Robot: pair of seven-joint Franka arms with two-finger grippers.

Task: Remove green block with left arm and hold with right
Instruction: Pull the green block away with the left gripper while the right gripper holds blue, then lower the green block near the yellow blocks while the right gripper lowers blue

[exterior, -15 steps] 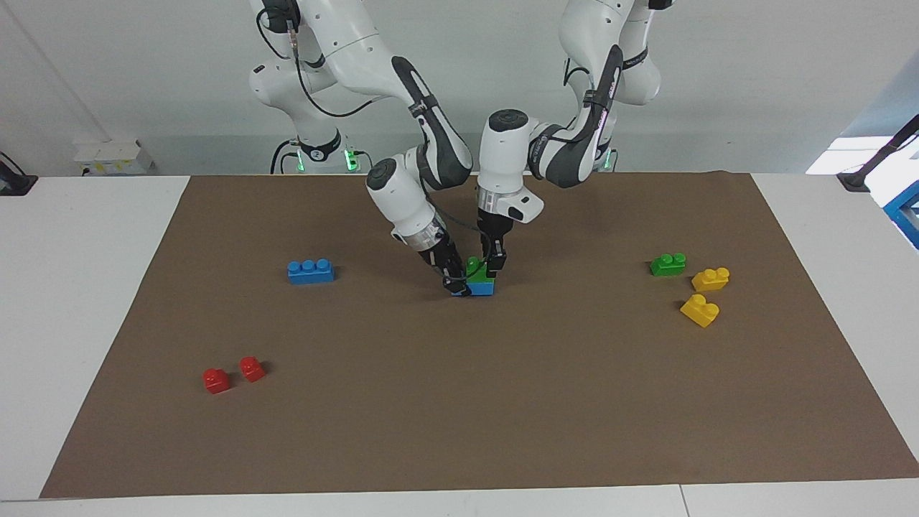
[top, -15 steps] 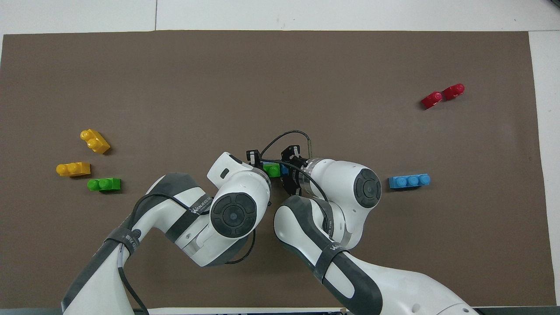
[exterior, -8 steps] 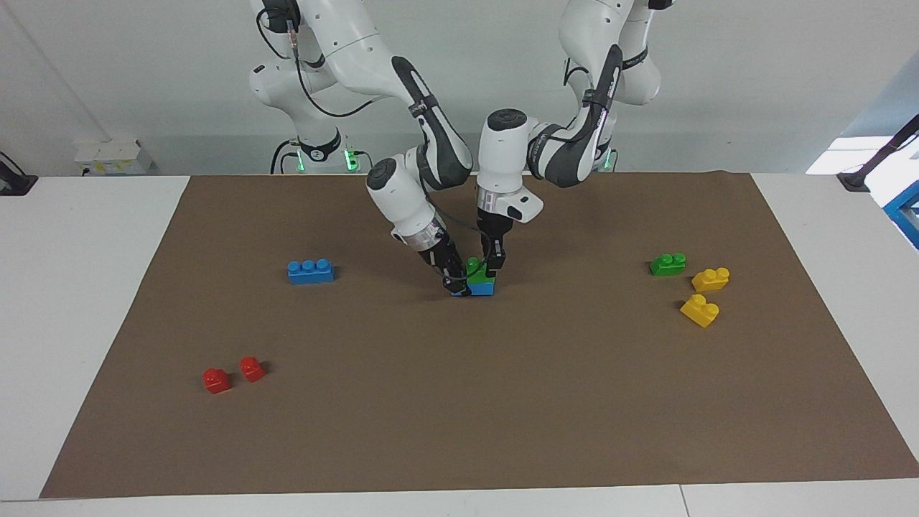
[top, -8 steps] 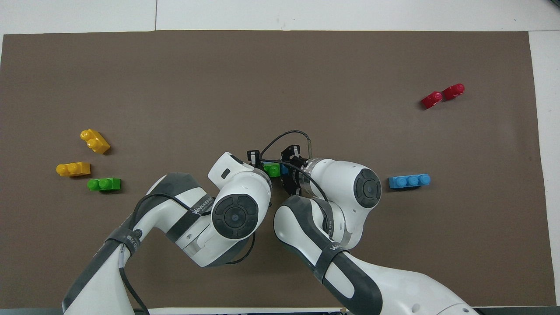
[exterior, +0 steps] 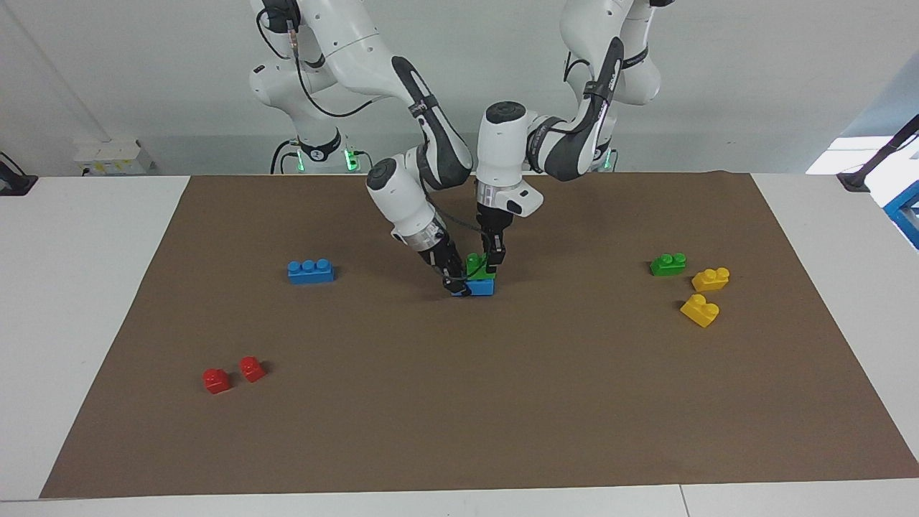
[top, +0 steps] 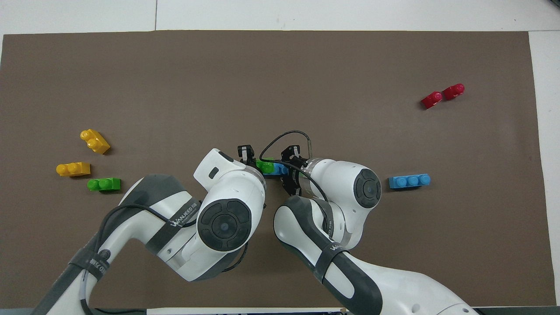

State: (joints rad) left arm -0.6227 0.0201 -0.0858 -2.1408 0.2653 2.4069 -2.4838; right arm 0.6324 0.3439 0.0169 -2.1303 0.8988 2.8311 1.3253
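My left hand (exterior: 492, 264), clamped on the small bright green plastic 2-stud block (exterior: 476, 265), has tipped it up off the blue plastic brick (exterior: 479, 287) at mid-counter; my right hand (exterior: 454, 283) stays clamped on that brick's end; my wrists leave both pieces partly in view from overhead.
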